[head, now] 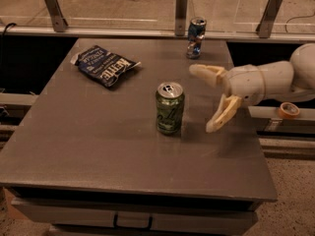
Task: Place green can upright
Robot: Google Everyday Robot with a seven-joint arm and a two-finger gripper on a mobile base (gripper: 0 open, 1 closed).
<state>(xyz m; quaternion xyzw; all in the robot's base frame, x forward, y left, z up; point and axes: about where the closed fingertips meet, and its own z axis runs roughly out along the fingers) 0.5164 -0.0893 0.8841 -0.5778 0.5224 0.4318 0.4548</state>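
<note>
The green can stands upright on the grey table, near its middle, with its silver top and pull tab facing up. My gripper is to the right of the can, apart from it, with its two cream fingers spread wide open and nothing held. The white arm reaches in from the right edge.
A dark blue chip bag lies at the table's back left. A slim blue can stands at the back edge, right of centre. A railing with metal posts runs behind the table. A roll of tape sits on a ledge at right.
</note>
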